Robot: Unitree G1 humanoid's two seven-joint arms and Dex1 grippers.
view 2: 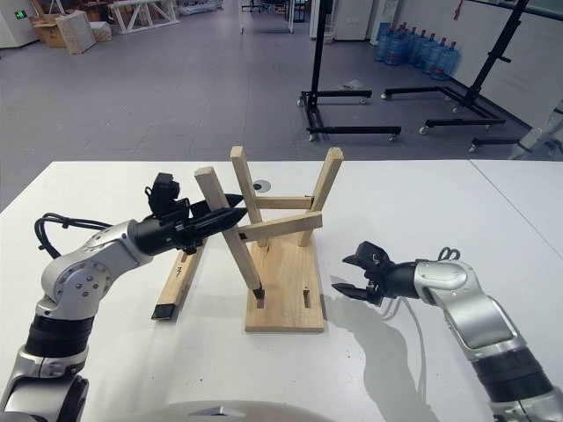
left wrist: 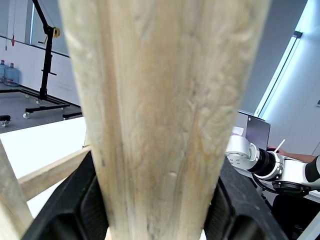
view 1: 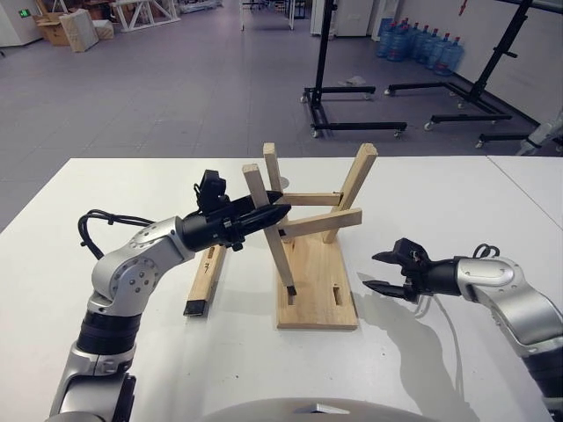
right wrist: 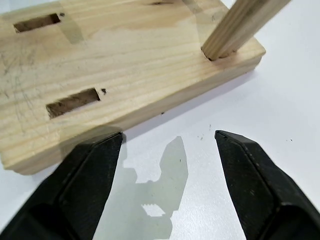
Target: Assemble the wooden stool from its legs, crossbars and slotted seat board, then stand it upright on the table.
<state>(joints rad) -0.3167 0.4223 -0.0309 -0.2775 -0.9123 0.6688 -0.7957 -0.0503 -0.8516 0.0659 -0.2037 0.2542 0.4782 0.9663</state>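
The slotted seat board (view 1: 321, 303) lies flat on the white table. Two legs rise from it, joined by one crossbar (view 1: 321, 221). My left gripper (view 1: 264, 214) is shut on the front leg (view 1: 280, 255), which leans with its dark foot at the board. In the left wrist view this leg (left wrist: 160, 100) runs between my fingers (left wrist: 92, 202). A loose leg (view 1: 204, 281) lies on the table left of the board. My right gripper (view 1: 376, 272) hovers open just right of the board, above the table. From the right wrist, the open gripper (right wrist: 169, 135) faces the board's edge (right wrist: 125, 55) and a slot (right wrist: 72, 101).
Black wheeled stands (view 1: 356, 92) and water bottles (view 1: 422, 42) are on the floor beyond the table's far edge. A second white table (view 1: 532, 180) adjoins at the right. My left arm's cable (view 1: 97, 220) loops over the table. A small disc (view 2: 261, 185) lies behind the stool.
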